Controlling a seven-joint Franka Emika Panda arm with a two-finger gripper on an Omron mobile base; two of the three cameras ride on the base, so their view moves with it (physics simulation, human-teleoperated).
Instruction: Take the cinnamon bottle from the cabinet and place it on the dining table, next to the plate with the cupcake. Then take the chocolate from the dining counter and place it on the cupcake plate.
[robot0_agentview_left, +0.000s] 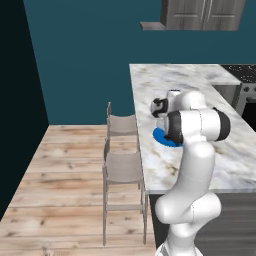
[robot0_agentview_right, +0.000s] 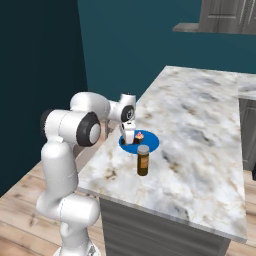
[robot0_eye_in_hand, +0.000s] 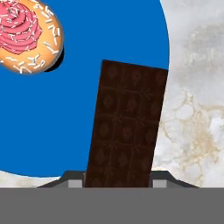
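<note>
In the hand view the dark brown chocolate (robot0_eye_in_hand: 127, 127) stands between my fingertips, and my gripper (robot0_eye_in_hand: 117, 180) is shut on it. The bar hangs over the right edge of the blue plate (robot0_eye_in_hand: 52, 113), partly over the marble dining table (robot0_eye_in_hand: 197, 87). The cupcake (robot0_eye_in_hand: 28, 35) with pink frosting sits on the plate at upper left. From the right base view, my gripper (robot0_agentview_right: 129, 137) points down onto the plate (robot0_agentview_right: 150, 142) beside the cupcake (robot0_agentview_right: 139, 136). The cinnamon bottle (robot0_agentview_right: 143, 160) stands upright on the table (robot0_agentview_right: 200, 125) just in front of the plate. The arm hides most of the plate (robot0_agentview_left: 161, 137) in the left base view.
Two high stools (robot0_agentview_left: 122, 170) stand along the island's left side over a wooden floor. The dark grey cabinet (robot0_agentview_left: 202, 14) hangs on the teal wall at the back. A stove top (robot0_agentview_left: 240, 72) sits at the far right.
</note>
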